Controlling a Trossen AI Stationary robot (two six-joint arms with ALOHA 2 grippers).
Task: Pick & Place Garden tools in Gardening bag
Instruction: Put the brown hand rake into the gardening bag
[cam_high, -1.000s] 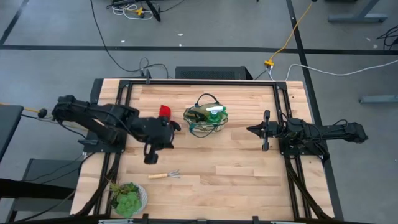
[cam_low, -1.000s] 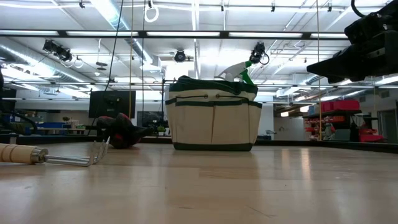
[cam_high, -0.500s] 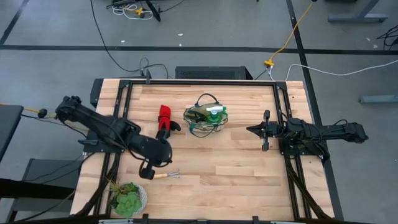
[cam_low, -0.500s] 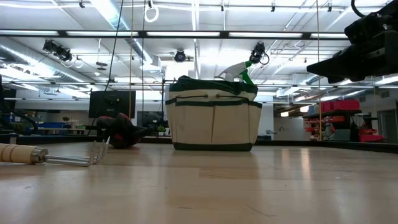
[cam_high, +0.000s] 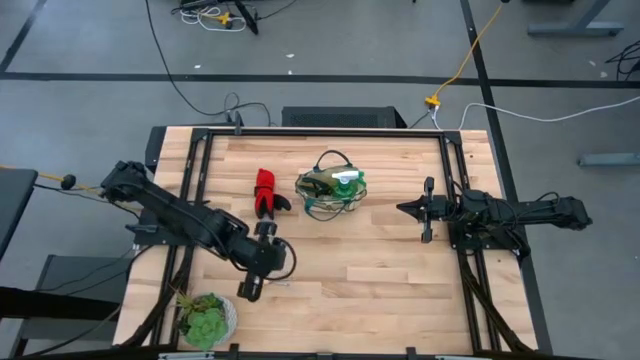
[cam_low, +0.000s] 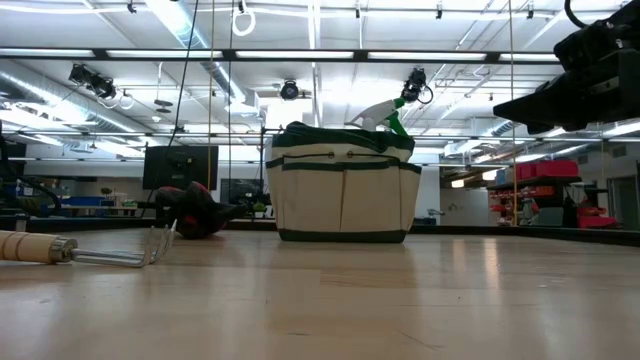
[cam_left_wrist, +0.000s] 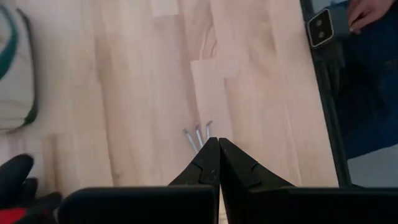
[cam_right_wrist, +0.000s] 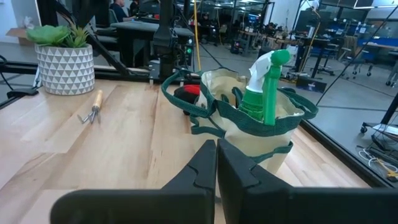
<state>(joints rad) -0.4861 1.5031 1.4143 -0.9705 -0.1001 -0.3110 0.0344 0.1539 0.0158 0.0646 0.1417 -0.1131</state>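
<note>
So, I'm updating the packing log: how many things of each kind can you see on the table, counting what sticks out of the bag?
gardening bag: 1
green spray bottle, standing in the bag: 1
pair of red-and-black gloves: 1
wooden-handled mini rake, at the left gripper: 1
potted succulent: 1
Total: 5

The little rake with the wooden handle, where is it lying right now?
In the high view, the mini rake lies on the table's front left, under the left tool, between the potted succulent and the gardening bag.
</note>
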